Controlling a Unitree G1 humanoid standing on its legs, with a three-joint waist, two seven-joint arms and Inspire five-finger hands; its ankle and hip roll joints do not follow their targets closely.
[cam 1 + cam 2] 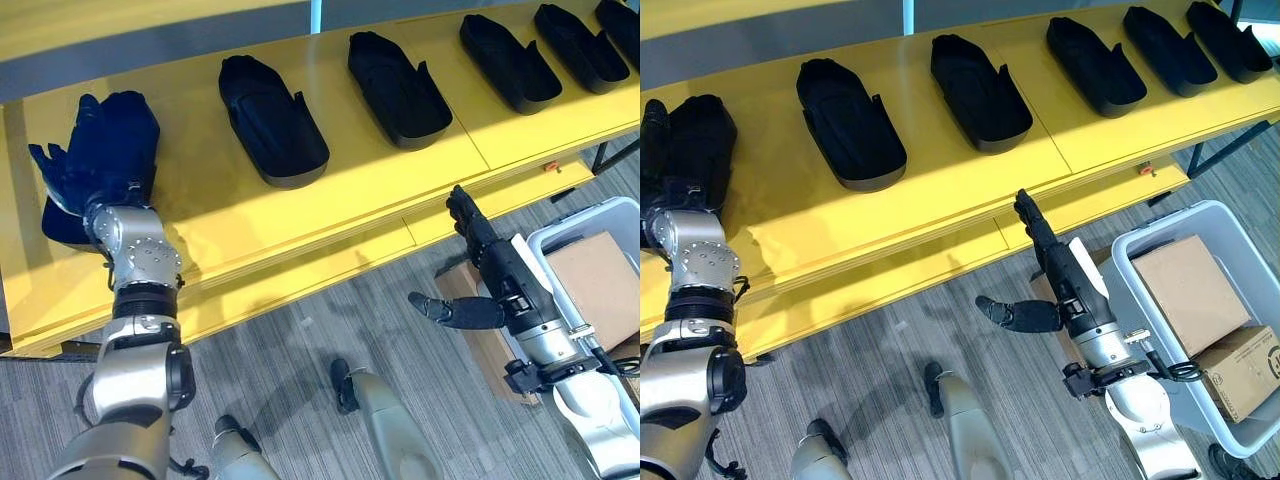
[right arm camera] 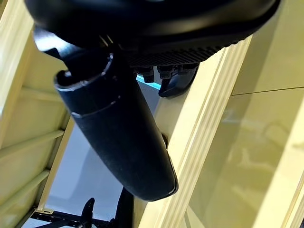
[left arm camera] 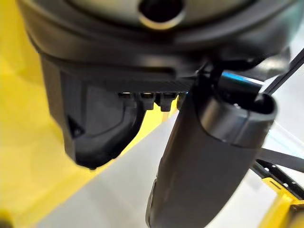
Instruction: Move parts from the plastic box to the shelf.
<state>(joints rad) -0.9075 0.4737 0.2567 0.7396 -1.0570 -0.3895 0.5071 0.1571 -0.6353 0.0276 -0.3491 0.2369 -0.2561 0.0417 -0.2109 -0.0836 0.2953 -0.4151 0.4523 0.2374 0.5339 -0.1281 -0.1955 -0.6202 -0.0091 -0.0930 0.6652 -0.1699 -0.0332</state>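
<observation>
Long yellow shelf (image 1: 230, 215). On it, a row of black parts (image 1: 271, 120); leftmost part (image 1: 695, 140) under left hand (image 1: 100, 150), fingers spread flat. Just off shelf's front edge, right hand (image 1: 490, 262), fingers straight, empty. Beside shelf's right end, grey plastic box (image 1: 1130, 262) holding cardboard boxes (image 1: 1188, 288).

You are working in a workshop or factory parts-handling area. A long yellow shelf (image 1: 330, 190) carries a row of identical black moulded parts (image 1: 272, 120). A grey plastic box (image 1: 1140, 262) holding cardboard cartons (image 1: 1190, 290) stands on grey carpet flooring (image 1: 330, 330).
</observation>
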